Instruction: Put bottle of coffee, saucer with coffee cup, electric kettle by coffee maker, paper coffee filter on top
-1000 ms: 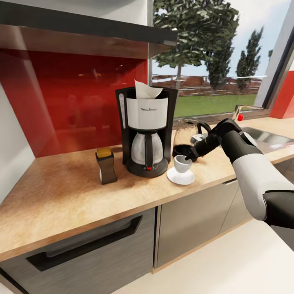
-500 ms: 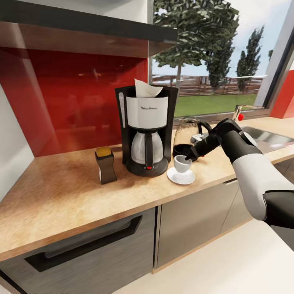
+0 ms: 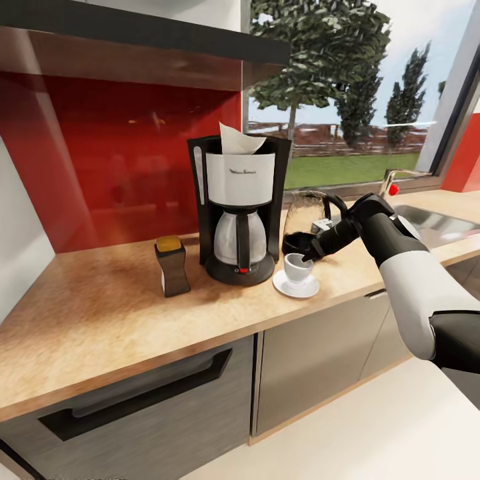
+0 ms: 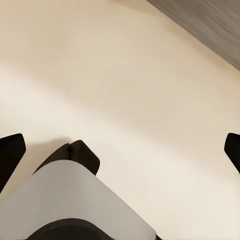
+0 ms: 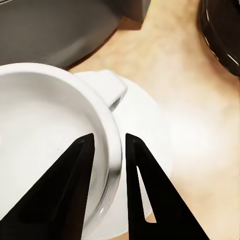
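The right end effector (image 3: 308,256) reaches down over the coffee cup (image 3: 297,267), and the right wrist view shows its two dark fingers (image 5: 75,185) set narrowly apart astride the cup's rim, one inside the bowl and one outside the wall, so it has the cup pinched by its rim. The cup stands upright on the saucer (image 3: 295,285), which lies flat on the counter (image 3: 120,313) just in front and to the right of the coffee maker (image 3: 240,210). A paper coffee filter (image 3: 239,141) sticks up from the top of the machine. The electric kettle (image 3: 305,220) stands close behind the cup and right beside the coffee maker, partly hidden by the right arm. On the other side of the machine, near it, the bottle of coffee (image 3: 172,265) stands upright on the counter. A red backsplash (image 3: 113,160) runs behind, with a window (image 3: 347,87) to its right and a sink (image 3: 437,223) at the far right of the counter. In the left wrist view the left end effector (image 4: 120,150) hangs above pale floor (image 4: 130,80), its fingertips (image 4: 10,150) spread wide and holding nothing.
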{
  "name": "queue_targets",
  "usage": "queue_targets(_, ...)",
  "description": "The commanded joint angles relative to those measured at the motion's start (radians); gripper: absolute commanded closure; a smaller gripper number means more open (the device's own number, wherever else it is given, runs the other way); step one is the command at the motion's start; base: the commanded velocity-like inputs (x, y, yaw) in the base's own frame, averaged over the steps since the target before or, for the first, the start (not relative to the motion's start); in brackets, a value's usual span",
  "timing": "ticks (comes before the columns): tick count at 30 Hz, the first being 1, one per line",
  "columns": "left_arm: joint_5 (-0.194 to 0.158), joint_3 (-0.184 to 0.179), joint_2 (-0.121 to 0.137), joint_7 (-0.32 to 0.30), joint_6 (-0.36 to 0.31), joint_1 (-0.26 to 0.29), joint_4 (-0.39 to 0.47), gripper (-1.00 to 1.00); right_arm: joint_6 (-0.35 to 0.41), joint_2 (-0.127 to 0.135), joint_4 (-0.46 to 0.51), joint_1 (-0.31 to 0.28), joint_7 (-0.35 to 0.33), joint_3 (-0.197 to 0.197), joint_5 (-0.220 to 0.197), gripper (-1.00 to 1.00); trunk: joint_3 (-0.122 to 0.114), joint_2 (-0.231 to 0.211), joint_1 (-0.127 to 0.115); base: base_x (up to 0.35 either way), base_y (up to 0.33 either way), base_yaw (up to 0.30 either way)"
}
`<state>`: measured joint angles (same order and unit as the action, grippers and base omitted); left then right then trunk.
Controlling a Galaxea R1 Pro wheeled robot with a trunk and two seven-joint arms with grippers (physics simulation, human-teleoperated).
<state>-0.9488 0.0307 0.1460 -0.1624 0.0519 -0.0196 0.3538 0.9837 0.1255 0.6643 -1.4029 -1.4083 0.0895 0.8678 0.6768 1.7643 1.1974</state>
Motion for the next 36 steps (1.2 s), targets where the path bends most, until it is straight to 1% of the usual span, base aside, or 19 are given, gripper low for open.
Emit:
queue_targets(1, -0.005, 0.003, 0.000, -0.005, -0.001, 0.000, 0.001, -1.00, 0.009, 0.001, 0.001, -0.001, -0.011, 0.003, 0.008, 1.00, 0.004, 0.008, 0.004, 0.000, 0.000, 0.000)
queue_targets(3, -0.005, 0.003, 0.000, -0.005, -0.001, 0.000, 0.001, -1.00, 0.009, 0.001, 0.001, -0.001, -0.011, 0.003, 0.008, 1.00, 0.010, 0.022, 0.012, 0.000, 0.000, 0.000)
queue_targets(10, -0.005, 0.003, 0.000, -0.005, -0.001, 0.000, 0.001, -1.00, 0.009, 0.001, 0.001, 0.000, -0.011, 0.003, 0.008, 1.00, 0.010, 0.022, 0.012, 0.000, 0.000, 0.000)
queue_targets(13, -0.005, 0.003, 0.000, -0.005, -0.001, 0.000, 0.001, -1.00, 0.009, 0.000, 0.001, 0.000, -0.011, 0.003, 0.008, 1.00, 0.020, 0.043, 0.023, 0.000, 0.000, 0.000)
queue_targets(36, -0.005, 0.003, 0.000, -0.005, -0.001, 0.000, 0.001, -1.00, 0.009, 0.001, 0.001, -0.001, -0.011, 0.003, 0.008, 1.00, 0.020, 0.043, 0.023, 0.000, 0.000, 0.000)
